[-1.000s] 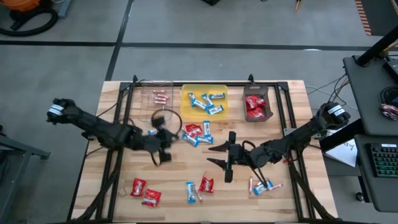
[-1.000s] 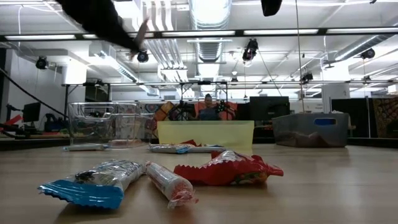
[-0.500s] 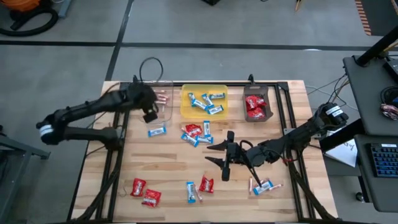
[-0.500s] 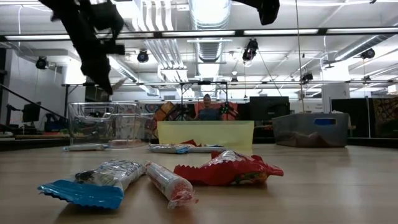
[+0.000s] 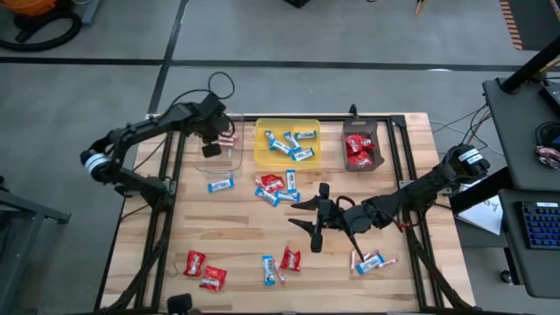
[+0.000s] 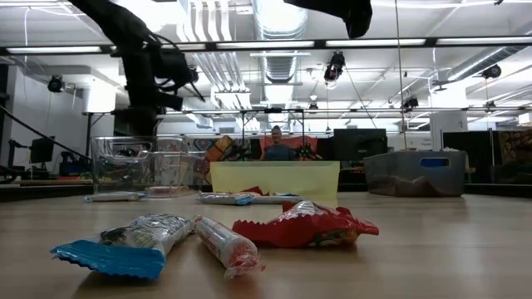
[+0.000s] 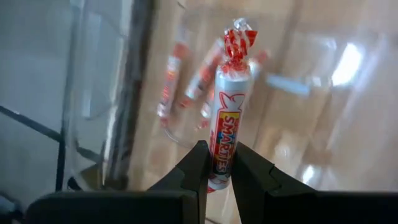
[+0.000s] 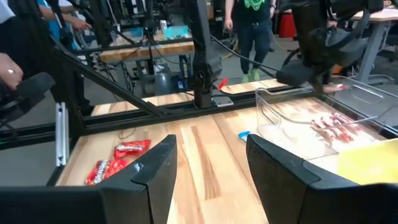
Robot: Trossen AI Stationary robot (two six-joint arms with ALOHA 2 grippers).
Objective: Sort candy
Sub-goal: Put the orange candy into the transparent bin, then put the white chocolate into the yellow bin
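Observation:
My left gripper (image 5: 213, 146) hangs over the clear tray (image 5: 224, 156) at the table's far left, shut on a thin pinkish candy stick (image 7: 229, 106). Several like sticks (image 7: 186, 81) lie on that tray's floor. Blue-and-white bars lie in the yellow tray (image 5: 286, 131) and red packets in the dark tray (image 5: 360, 131). Loose candy (image 5: 276, 186) lies mid-table, with a lone blue bar (image 5: 220, 185) left of it. My right gripper (image 5: 315, 225) stands open and level above the table's middle, nothing between its fingers (image 8: 155, 168). My left gripper pinches the stick's lower end (image 7: 219, 163) between its two fingers. The fingers slant down over the tray. The stick runs on past the fingertips, in line with them. It is lifted clear above the clear tray's floor.
More loose candy lies near the front edge: red packets (image 5: 203, 271), a blue bar (image 5: 273, 269) beside a red packet (image 5: 290, 259), and a small pile (image 5: 372, 261) at the right. Black frame rails (image 5: 171, 175) run along both sides. People stand beyond the table (image 8: 249, 18).
My left gripper has swung from the table's middle left toward the far edge, carrying the stick, and has tipped downward over the clear tray. It has stayed shut on the stick.

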